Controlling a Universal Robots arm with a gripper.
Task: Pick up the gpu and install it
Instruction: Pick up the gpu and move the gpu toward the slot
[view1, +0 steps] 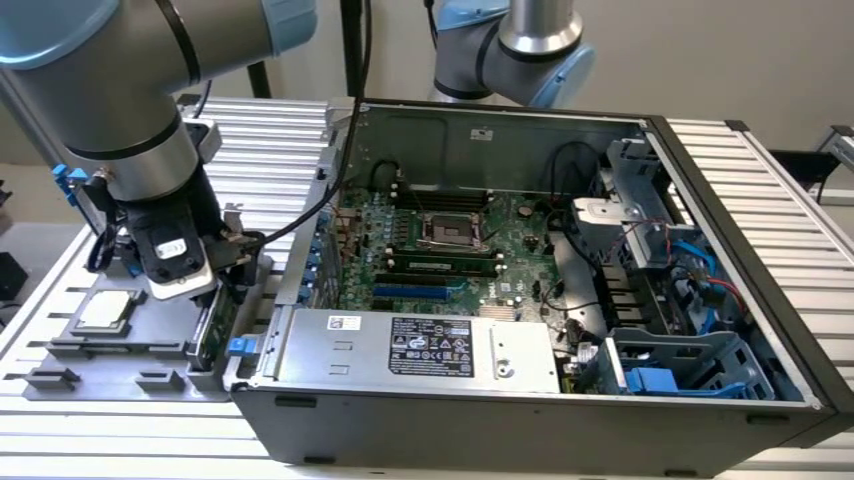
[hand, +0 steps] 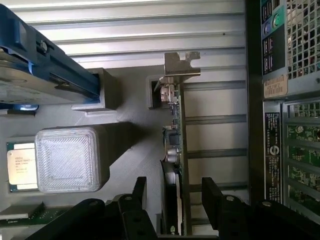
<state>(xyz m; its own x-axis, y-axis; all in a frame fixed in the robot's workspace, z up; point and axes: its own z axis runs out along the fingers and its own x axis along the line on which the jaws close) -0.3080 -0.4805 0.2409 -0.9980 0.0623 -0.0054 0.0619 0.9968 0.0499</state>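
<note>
Gpu (hand: 175, 135) stands on edge in a slot of the gray holder (hand: 135, 145), with its silver bracket (hand: 182, 65) at the end farthest from the tool (hand: 175, 192). The tool's black fingers (hand: 212, 192) are spread wide, one on each side of the card's near end, with a gap on both sides. A processor chip (hand: 20, 167) lies to one side of the tool and the open computer case (hand: 280, 125) stands on the other.

one gpu (hand: 176, 145), one processor chip (hand: 20, 167), one hard drive (hand: 30, 82) and one open computer case (view1: 534, 425)
</note>
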